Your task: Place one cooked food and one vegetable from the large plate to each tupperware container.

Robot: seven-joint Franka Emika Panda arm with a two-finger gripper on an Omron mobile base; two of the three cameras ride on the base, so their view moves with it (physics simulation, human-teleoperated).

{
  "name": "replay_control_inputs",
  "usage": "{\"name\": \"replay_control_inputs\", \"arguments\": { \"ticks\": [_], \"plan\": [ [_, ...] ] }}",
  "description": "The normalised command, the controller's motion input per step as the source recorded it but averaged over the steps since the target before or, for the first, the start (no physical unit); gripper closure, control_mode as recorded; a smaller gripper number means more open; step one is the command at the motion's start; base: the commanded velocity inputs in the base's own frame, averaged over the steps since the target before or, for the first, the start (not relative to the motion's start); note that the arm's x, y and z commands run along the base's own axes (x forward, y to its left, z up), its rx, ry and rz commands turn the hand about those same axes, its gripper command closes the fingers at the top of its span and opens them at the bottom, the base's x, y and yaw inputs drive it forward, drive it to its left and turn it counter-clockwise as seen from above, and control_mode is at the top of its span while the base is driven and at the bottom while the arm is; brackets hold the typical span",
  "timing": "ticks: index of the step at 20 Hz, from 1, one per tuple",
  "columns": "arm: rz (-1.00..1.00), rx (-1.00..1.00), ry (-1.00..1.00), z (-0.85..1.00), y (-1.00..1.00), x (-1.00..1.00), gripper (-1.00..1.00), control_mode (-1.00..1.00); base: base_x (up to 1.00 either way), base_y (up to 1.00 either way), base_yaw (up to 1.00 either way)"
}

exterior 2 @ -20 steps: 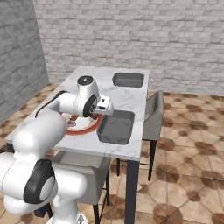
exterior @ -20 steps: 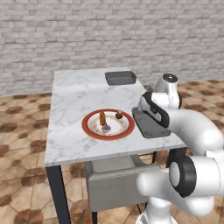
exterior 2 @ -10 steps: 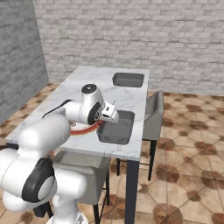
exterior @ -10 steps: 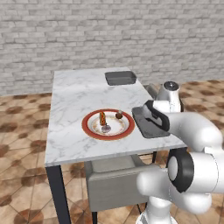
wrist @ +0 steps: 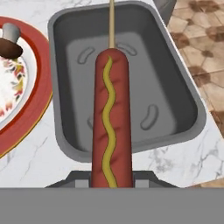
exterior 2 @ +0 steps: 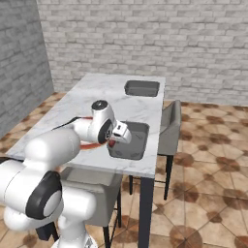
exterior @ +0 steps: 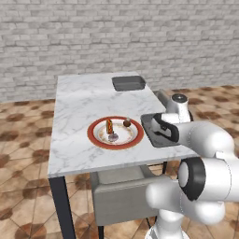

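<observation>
I have the sausage (wrist: 110, 118) clamped tight in my pincer (wrist: 111, 183), up the centre of the hand view, over the near tray (wrist: 183, 94). I should lower it until it nearly lies flat inside before letting go. It is reddish-brown with a wavy mustard line and a stick; the red-rimmed plate (wrist: 37, 87) sits at left.

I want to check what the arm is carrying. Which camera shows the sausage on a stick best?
The hand view: the red-brown sausage with a yellow mustard line on a wooden stick runs up the picture's middle, over the near dark grey rectangular tray. In the right base view a small red bit shows at the gripper. The left base view does not let me tell it.
</observation>
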Motion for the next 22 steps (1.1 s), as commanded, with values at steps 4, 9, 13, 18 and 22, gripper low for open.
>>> {"name": "replay_control_inputs", "arguments": {
  "ticks": [4, 9, 13, 18, 22],
  "plan": [
    [0.13, 0.00, 0.00, -0.11, 0.00, 0.00, 1.00, -1.00, 0.00, 0.00, 0.00],
    [0.19, 0.00, 0.02, -0.16, 0.00, 0.00, 1.00, -1.00, 0.00, 0.00, 0.00],
    [0.14, 0.00, 0.07, -0.26, 0.00, 0.00, 1.00, -1.00, 0.00, 0.00, 0.00],
    [0.04, 0.00, 0.09, -0.27, 0.01, 0.04, 1.00, -1.00, 0.00, 0.00, 0.00],
    [0.02, 0.00, 0.07, -0.14, 0.02, 0.11, 1.00, -1.00, 0.00, 0.00, 0.00]
  ]
}}
